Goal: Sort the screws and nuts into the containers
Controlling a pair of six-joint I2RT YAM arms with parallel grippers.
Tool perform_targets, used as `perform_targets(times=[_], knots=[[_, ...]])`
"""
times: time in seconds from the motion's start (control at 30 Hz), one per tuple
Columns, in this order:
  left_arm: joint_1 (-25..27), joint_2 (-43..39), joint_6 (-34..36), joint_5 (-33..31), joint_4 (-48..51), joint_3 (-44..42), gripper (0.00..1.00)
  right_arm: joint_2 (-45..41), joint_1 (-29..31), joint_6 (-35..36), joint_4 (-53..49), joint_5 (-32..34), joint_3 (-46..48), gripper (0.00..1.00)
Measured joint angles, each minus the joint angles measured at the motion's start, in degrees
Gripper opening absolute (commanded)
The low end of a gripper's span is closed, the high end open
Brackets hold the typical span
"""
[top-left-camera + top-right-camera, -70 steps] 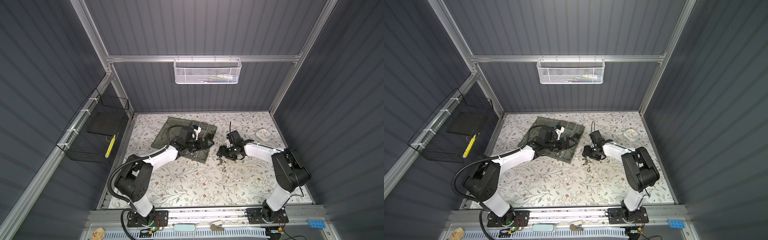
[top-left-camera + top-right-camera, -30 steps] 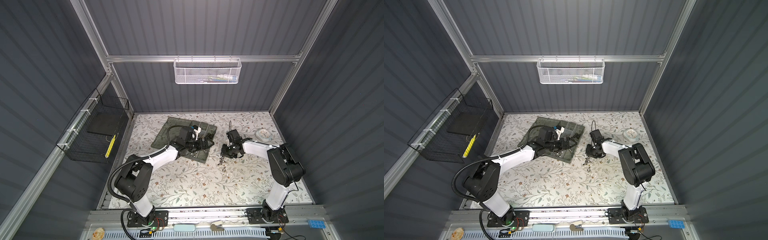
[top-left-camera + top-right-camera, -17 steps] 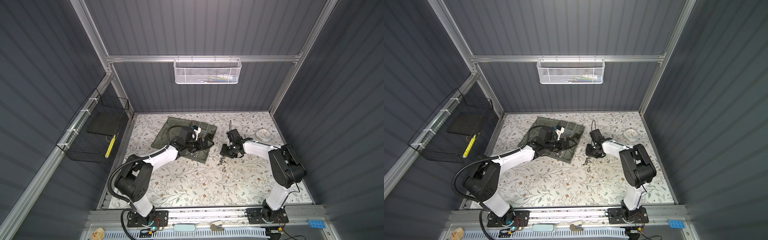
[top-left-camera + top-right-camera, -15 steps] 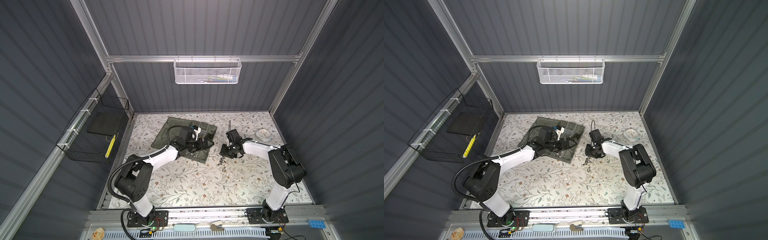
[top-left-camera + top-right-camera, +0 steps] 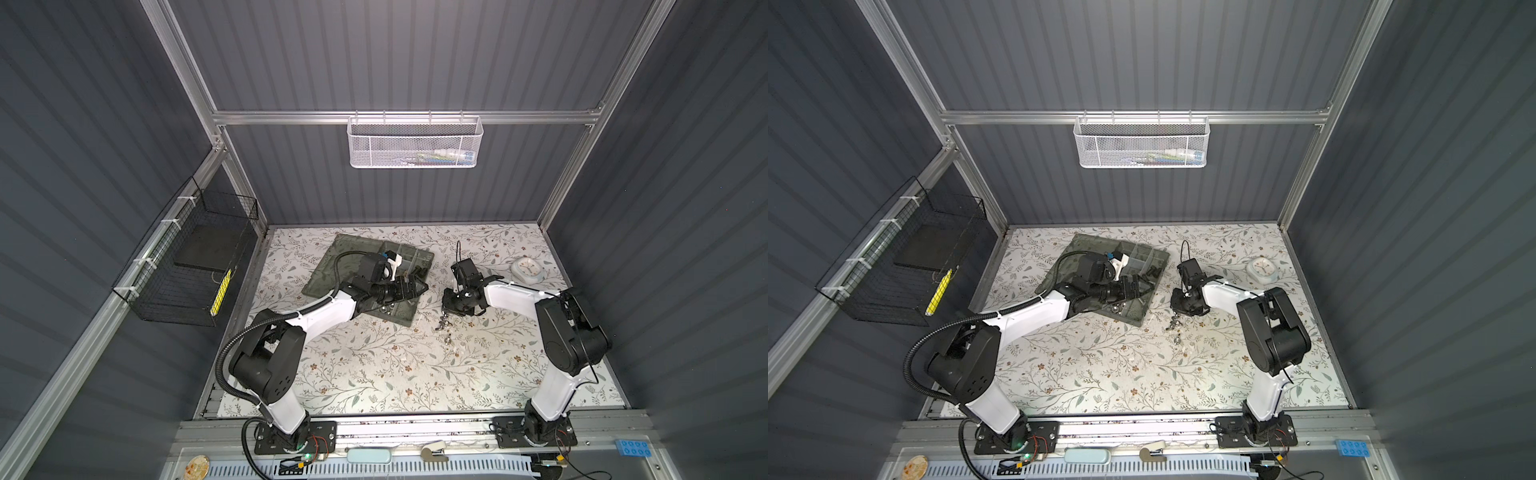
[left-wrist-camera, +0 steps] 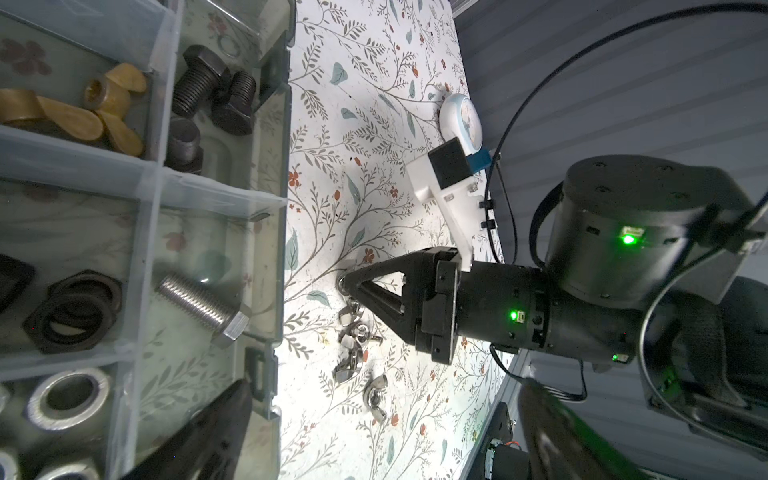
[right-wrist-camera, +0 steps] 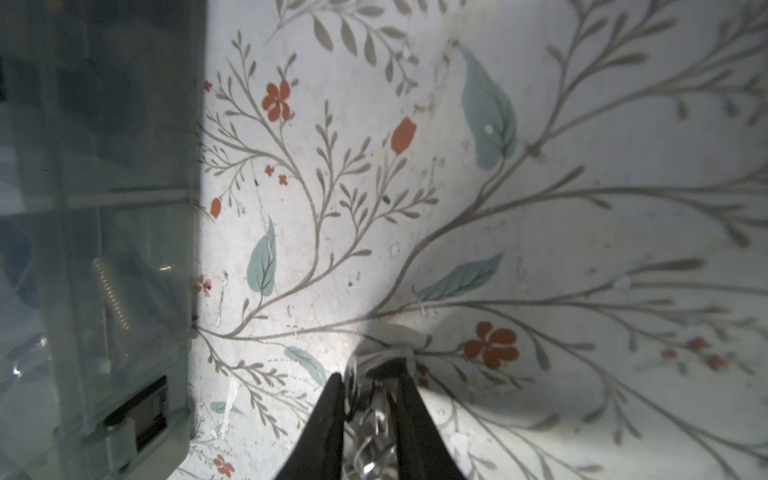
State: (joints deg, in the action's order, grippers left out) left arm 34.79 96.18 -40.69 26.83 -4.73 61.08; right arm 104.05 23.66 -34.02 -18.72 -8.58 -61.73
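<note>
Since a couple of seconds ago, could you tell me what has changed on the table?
The right arm's elbow shifted slightly toward the back; the right gripper stayed at the loose nuts, its jaws now narrowed around a silver one. Left gripper, organiser box and clock unchanged.

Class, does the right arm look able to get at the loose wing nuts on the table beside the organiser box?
Very likely yes. The right gripper is down among the wing nuts, jaws seemingly closed on one. They lie on open table outside the organiser box, and the left gripper hovers apart.
</note>
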Motion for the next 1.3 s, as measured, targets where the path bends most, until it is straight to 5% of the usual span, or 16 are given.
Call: perform_targets(times=[0.43,0.9,1.3], knots=[[0.0,0.0,0.2,-0.2,0.5,0.0,1.0,2.9,0.0,0.4,-0.4,0.5,-3.4,0.19],[0.0,0.0,0.5,-0.2,0.6,0.0,1.0,-4.2,0.6,-0.2,-0.6,0.9,0.5,0.24],[0.0,0.0,0.6,-0.2,0.6,0.0,1.0,-1.3,3.0,-1.7,0.4,0.0,0.7,0.28]])
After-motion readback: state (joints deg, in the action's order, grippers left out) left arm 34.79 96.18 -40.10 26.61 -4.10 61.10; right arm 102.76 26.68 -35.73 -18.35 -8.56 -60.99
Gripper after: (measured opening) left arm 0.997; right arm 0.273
